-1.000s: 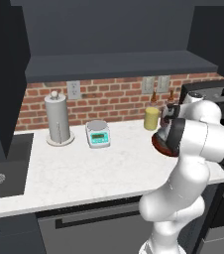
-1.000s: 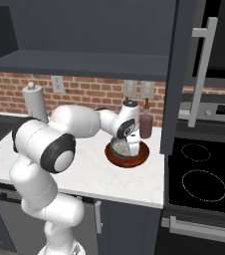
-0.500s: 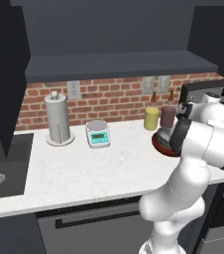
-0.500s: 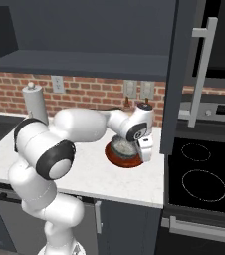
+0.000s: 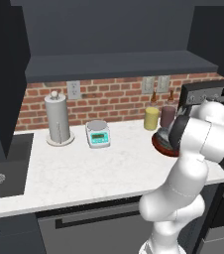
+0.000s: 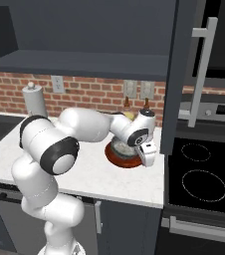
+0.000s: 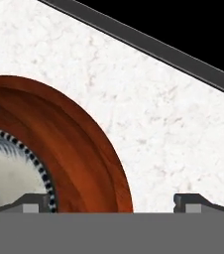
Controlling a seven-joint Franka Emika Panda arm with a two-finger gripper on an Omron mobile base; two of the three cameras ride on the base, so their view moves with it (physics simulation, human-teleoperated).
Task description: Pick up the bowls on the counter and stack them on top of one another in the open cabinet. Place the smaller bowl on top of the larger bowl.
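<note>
Claw [image 7: 113, 201] spread wide, grasping nothing, hanging low over the right end of the desk [image 7: 173, 129] with its tips straddling the rim of the red-brown bowl [image 7: 79, 144]: one fingertip [image 7: 34, 201] inside, at the beaded edge of the small grey bowl [image 7: 10, 168], the other out over bare marble. Seen in the right base view tucked against the near right side of the red-brown bowl [image 6: 127, 160], beside the tall dark side panel [image 6: 176, 74]. Small grey bowl seated inside the red-brown one already, both on the desk, well below the open cabinet [image 6: 84, 64] and its dark shelf floor. Probably wood, the red-brown one; probably glazed ceramic, the small grey one: stiff, fairly heavy for its size, slick at the glossy surface, liable to chip or crack if dropped or knocked against the shelf edge. Best taken by a pinch across the rim wall, one finger in and one out, squarely and deep enough not to slide off. Thin, shallow, near plate-like rim on the red-brown one, so little to bite; likely to tilt under its own weight when lifted by one edge, more so with the grey bowl riding inside. Bottles [image 5: 159, 116] close behind, near the brick wall [image 5: 114, 99], worth clearing on the way up.
</note>
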